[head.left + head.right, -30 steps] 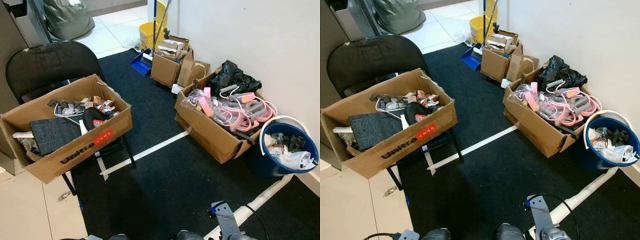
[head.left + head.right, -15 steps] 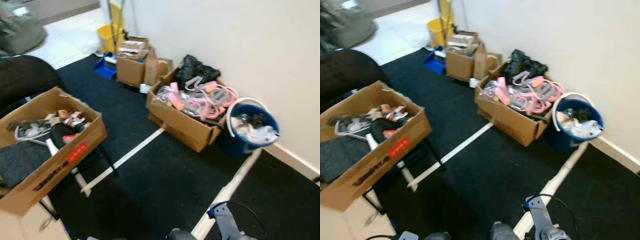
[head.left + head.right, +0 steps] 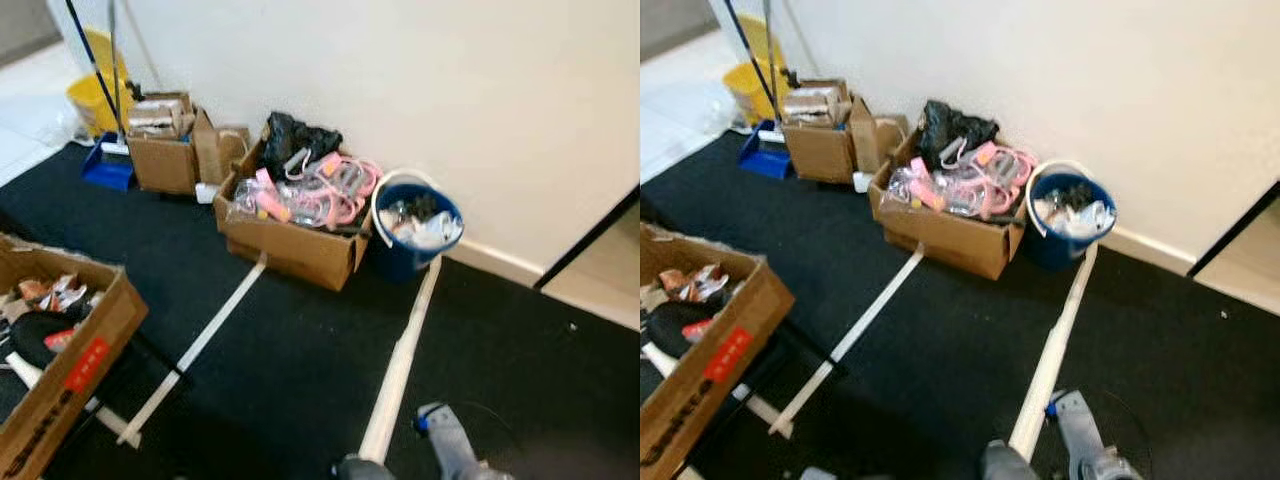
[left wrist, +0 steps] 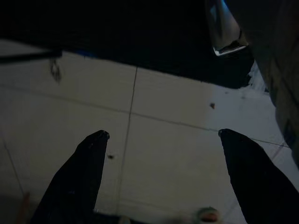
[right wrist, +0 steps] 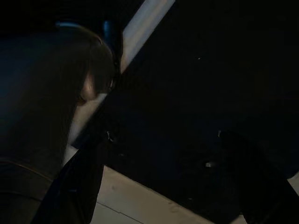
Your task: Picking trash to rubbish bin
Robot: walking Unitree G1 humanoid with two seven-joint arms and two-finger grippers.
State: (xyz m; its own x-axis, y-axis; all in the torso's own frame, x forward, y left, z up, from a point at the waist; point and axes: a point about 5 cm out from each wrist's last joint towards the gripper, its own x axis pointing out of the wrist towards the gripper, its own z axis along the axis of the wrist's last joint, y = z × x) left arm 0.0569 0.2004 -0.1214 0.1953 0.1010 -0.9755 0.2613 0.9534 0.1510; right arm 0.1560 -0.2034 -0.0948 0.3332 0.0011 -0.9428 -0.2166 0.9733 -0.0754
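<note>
The rubbish bin (image 3: 400,256) is a blue bucket with a white handle, standing against the white wall and holding crumpled plastic and paper trash (image 3: 424,226). It sits right of centre in the eye views, a few steps ahead on the black carpet. My left gripper (image 4: 163,135) hangs open over pale floor tiles, nothing between its fingers. In its dark wrist view my right gripper (image 5: 163,135) is open too, above black carpet and a white strip. Part of my right arm (image 3: 447,455) shows at the bottom edge of the eye views.
A cardboard box (image 3: 300,250) of pink and grey gear stands just left of the bin, a black bag (image 3: 295,135) behind it. Smaller boxes (image 3: 165,150), a blue dustpan (image 3: 105,172) and a yellow mop bucket (image 3: 95,95) lie further left. A Unitree box (image 3: 60,385) of clutter is near left. White strips (image 3: 400,365) cross the carpet.
The whole view has swung to the right: the chair has slid out of sight, the near box is at the left edge, and the blue bin now sits near centre. Both arms still hang.
</note>
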